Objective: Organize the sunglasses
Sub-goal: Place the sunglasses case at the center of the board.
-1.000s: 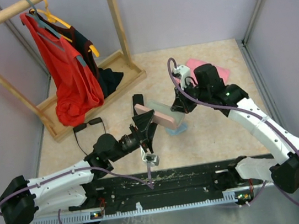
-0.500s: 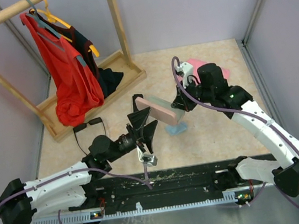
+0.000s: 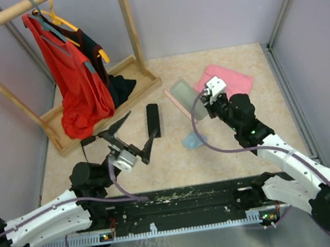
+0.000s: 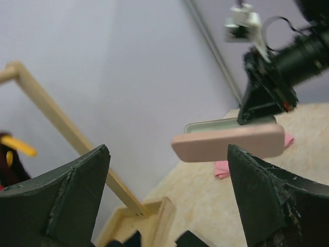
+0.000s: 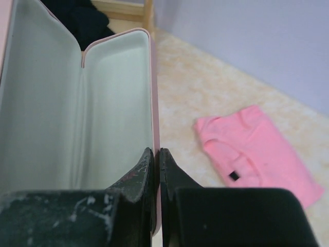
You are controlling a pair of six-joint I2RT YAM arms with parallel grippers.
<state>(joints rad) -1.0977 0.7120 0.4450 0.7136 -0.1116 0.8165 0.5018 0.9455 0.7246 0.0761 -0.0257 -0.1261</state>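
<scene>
1. The pink case (image 3: 183, 96) is hanging open (its pale lining bare), with the right pincer (image 5: 156, 159) clamping its rim.
2. The left pincer (image 3: 131, 134) is hovering, fingers spread wide and gripping nothing, with the black case (image 3: 153, 120) just right of it.
3. The black sunglasses (image 3: 85, 141) are lying just left of it, mostly hidden.

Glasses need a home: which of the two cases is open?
The pink case, its pale green lining showing, pinched at the rim by the right gripper. The black case lies flat and closed.
</scene>
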